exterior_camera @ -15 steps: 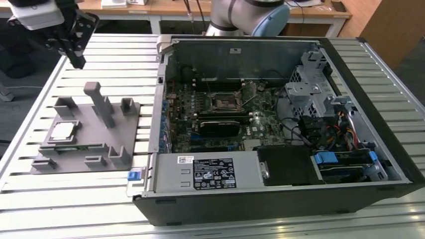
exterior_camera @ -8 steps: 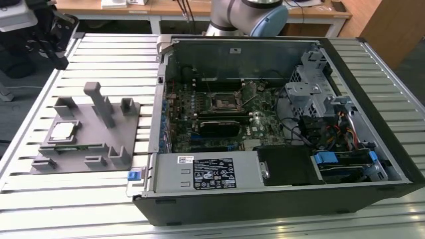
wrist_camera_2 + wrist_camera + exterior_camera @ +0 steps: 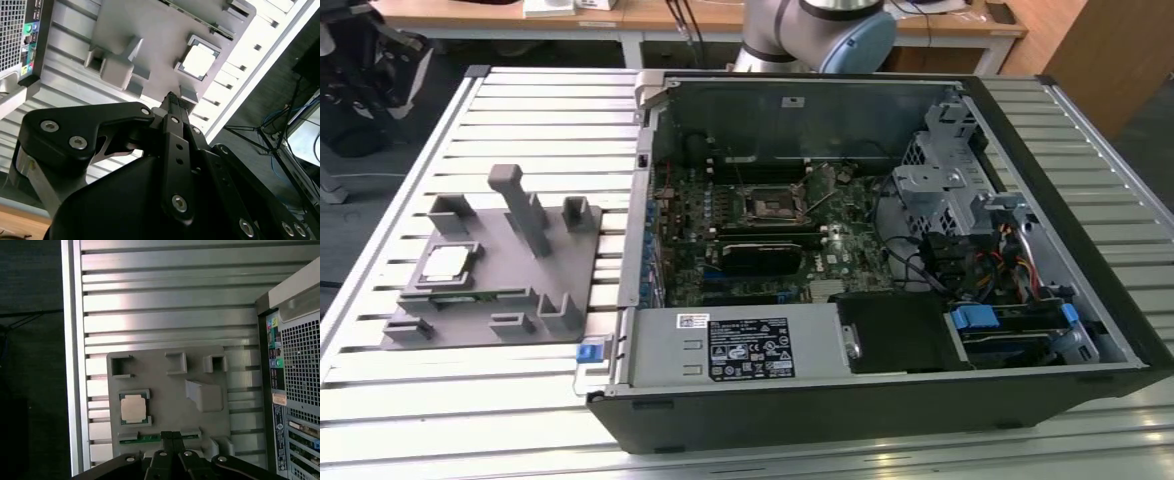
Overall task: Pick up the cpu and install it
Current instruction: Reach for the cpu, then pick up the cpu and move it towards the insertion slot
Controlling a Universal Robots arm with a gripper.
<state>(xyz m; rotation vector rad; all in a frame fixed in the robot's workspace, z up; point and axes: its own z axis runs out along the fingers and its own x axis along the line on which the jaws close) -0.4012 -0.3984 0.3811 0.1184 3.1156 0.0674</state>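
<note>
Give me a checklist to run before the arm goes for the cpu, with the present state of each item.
1. Cpu lies flat and uncovered in its pocket in the grey tray, metal top up: ok.
2. Gripper empty: ok.
3. Gripper open for a grasp: not ok, it is shut.
4. Gripper lined up over the cpu: not ok; in both wrist views it points to one side of the cpu.
5. Case open, board exposed: ok.
6. Socket ready to take the cpu: cannot tell.
</note>
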